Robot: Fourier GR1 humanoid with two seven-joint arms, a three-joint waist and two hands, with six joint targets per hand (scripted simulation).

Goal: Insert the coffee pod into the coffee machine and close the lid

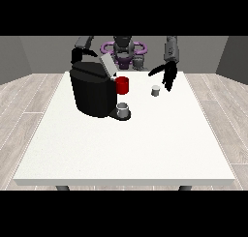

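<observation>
Judging by how things are lying, the task is being seen as barely begun. The pod [155,90], a small pale cylinder, is standing alone on the table [126,149], right of the machine [93,92] and apart from it, and is not being held. The lid [107,66] is being kept raised, tilted up at the machine's top, so both steps are being left to do: the pod is still to be lifted and seated, and the lid brought down.

The hand at the view's right [168,77] is being held just above and beside the pod, fingers hanging straight down and spread, with nothing between them. Whether a fingertip is touching the pod cannot be told. The hand at the view's left [79,53] is being carried behind the machine's top, and whether its fingers are apart or together cannot be told.

The red cup-shaped part is the machine's pod holder, fixed to the machine, and a grey cup [124,110] is sitting on the machine's tray in front. Any path from pod to lid opening is being judged to end in the red holder. Broad bare table is being left toward the camera and to the right; the pod is being kept well inside the table's far edge and right edge.
</observation>
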